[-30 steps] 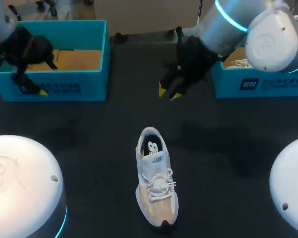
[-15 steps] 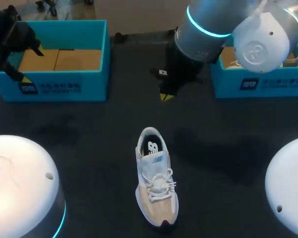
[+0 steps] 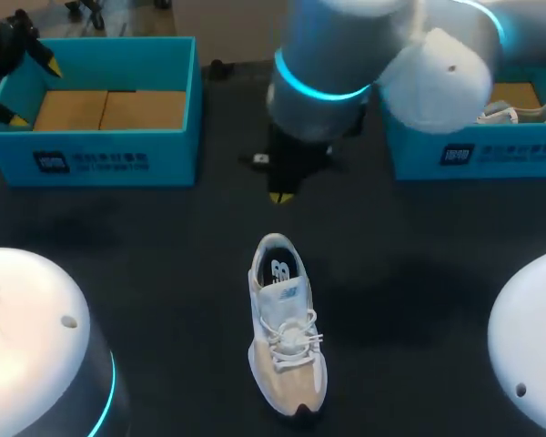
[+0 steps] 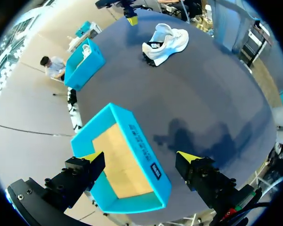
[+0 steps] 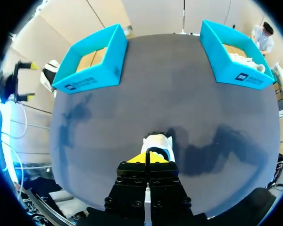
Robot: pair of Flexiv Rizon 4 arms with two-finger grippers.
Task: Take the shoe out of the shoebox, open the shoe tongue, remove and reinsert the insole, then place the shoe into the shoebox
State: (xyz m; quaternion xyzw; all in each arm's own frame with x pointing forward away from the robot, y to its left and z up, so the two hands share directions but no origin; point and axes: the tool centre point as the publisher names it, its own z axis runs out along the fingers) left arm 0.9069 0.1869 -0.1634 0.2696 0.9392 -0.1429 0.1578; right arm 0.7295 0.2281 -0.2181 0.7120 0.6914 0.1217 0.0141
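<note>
A white and beige shoe lies on the dark table, toe toward the front edge, its heel opening facing the back. My right gripper hangs shut and empty just behind the heel; in the right wrist view its joined yellow tips sit right over the shoe. An empty teal shoebox with a cardboard floor stands at the back left. My left gripper is open above that box's left end. In the left wrist view the left gripper spreads across the shoebox, with the shoe far ahead.
A second teal box at the back right holds another pale shoe. My right arm's big elbow spans the back middle of the table. Two white domed arm bases fill the front corners.
My right arm has swung left and nearer to the shoe's heel, and its fingers have closed. My left gripper has drawn back toward the far left corner, still open.
</note>
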